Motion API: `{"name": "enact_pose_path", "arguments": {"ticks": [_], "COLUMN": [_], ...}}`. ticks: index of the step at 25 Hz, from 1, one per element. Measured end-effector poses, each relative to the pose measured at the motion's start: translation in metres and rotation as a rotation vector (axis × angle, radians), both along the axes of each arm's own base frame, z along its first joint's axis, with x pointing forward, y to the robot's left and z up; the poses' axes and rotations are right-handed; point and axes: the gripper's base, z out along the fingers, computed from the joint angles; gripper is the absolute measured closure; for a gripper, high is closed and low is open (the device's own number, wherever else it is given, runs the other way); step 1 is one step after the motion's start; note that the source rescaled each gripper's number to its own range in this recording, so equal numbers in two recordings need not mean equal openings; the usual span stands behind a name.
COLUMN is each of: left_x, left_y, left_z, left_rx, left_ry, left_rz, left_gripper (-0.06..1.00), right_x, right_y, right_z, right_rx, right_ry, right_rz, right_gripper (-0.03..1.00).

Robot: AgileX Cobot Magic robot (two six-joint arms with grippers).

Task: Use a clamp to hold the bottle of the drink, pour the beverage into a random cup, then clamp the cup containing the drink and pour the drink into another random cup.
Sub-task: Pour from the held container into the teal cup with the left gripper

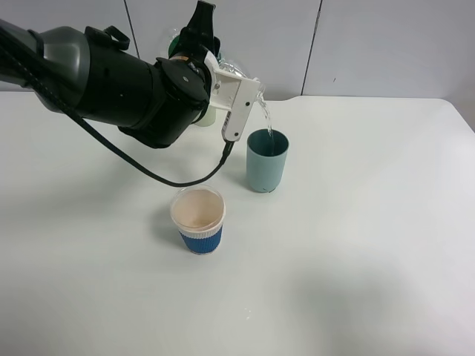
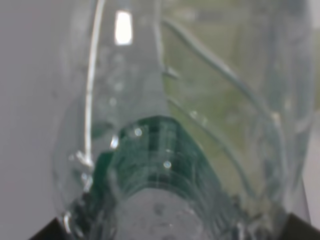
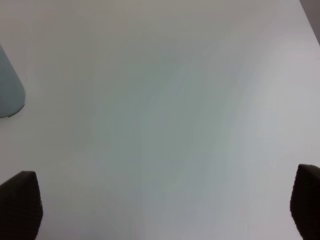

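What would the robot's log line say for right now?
step: pouring | left tool: shut on bottle, tilted | stream: into teal cup | paper cup: looks empty | right tool: open

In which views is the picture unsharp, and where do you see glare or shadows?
Left wrist view: the bottle fills the frame, too near and blurred, with a bright glare patch on its plastic. Right wrist view: soft overall, the teal cup and the dark fingertips unsharp. Exterior high view: sharp, evenly lit, only faint shadows on the table.
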Motion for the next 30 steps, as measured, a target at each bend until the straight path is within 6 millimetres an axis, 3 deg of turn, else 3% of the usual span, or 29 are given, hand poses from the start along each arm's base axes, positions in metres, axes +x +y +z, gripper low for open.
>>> {"name": "enact_pose_path", "arguments": {"ticks": [30], "left_x": [0.0008], "left_y": [-0.0021], "left_z": [0.0062], "left_rx": [0.071], "left_ry": [-0.066], "left_rz": [-0.032], "left_gripper": [0.91], "right_x": [0.0], "right_y": [0.0], "right_z": [0.0], "right_rx": [0.0], "right_ry": [0.0], "right_rz": [0.0], "right_gripper": [-0.03]}}
